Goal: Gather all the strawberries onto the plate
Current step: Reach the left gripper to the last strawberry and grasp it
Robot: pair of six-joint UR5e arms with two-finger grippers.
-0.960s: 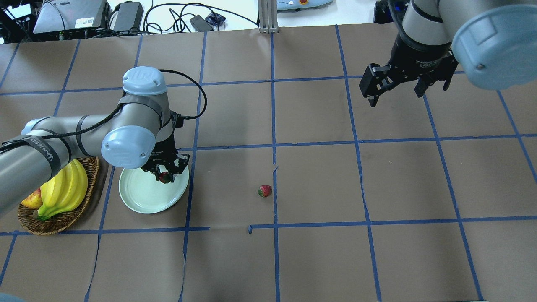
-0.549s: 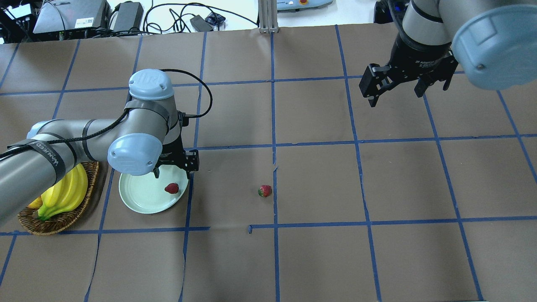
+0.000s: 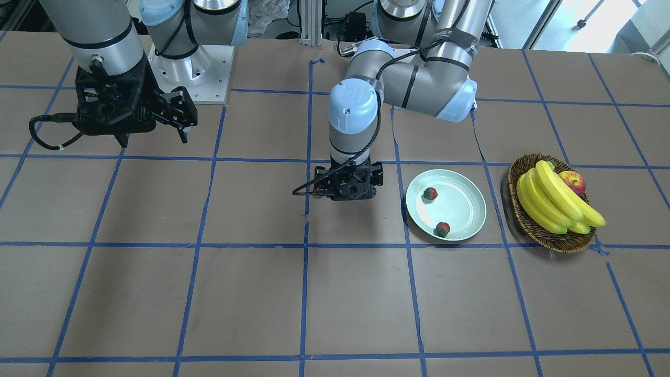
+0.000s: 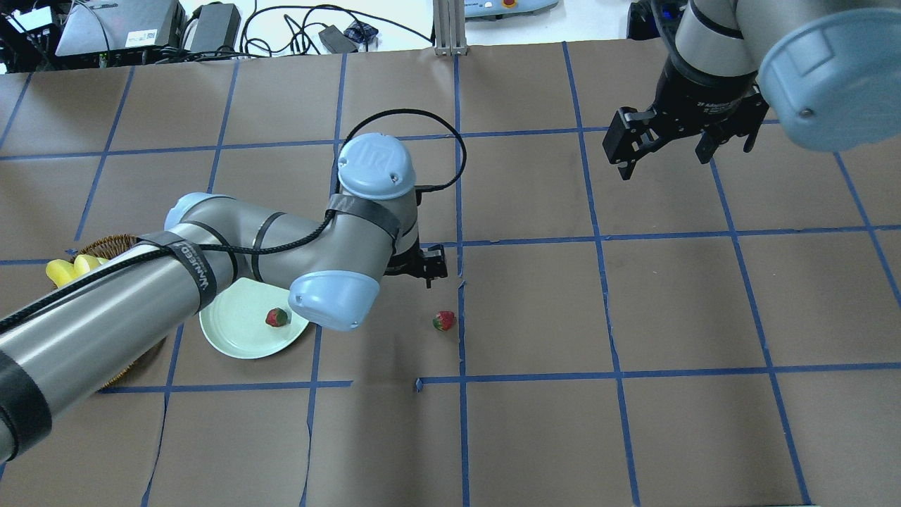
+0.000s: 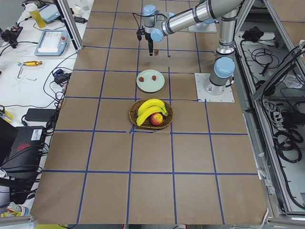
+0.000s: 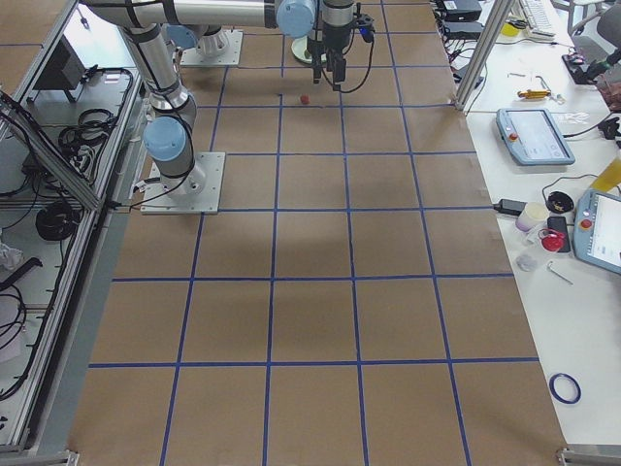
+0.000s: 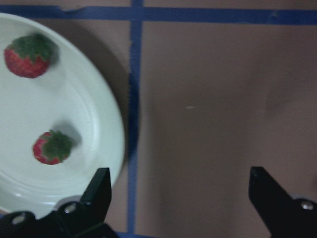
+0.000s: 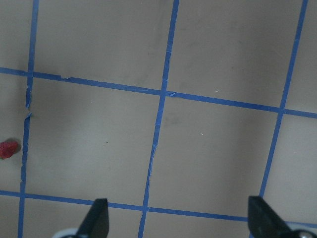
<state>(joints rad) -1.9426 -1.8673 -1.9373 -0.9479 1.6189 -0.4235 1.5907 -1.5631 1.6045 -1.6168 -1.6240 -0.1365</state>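
The pale green plate (image 3: 463,207) holds two strawberries (image 3: 430,193) (image 3: 443,229). In the left wrist view the plate (image 7: 89,114) lies at the left with both strawberries (image 7: 29,55) (image 7: 51,147) in it. A third strawberry (image 4: 444,321) lies on the brown paper near the centre line, and also shows in the right wrist view (image 8: 8,148). My left gripper (image 4: 431,271) is open and empty, between the plate and the loose strawberry, a little beyond it. My right gripper (image 4: 665,158) is open and empty, high over the far right of the table.
A brown wicker basket (image 3: 555,242) with bananas (image 3: 555,201) and an apple (image 3: 573,183) stands beside the plate, on the side away from the loose strawberry. My left arm covers part of the plate (image 4: 239,331) in the overhead view. Blue tape lines grid the paper.
My left gripper let go of a strawberry into the plate, then swung right, away from the plate, to near the centre line. The right arm has not moved.
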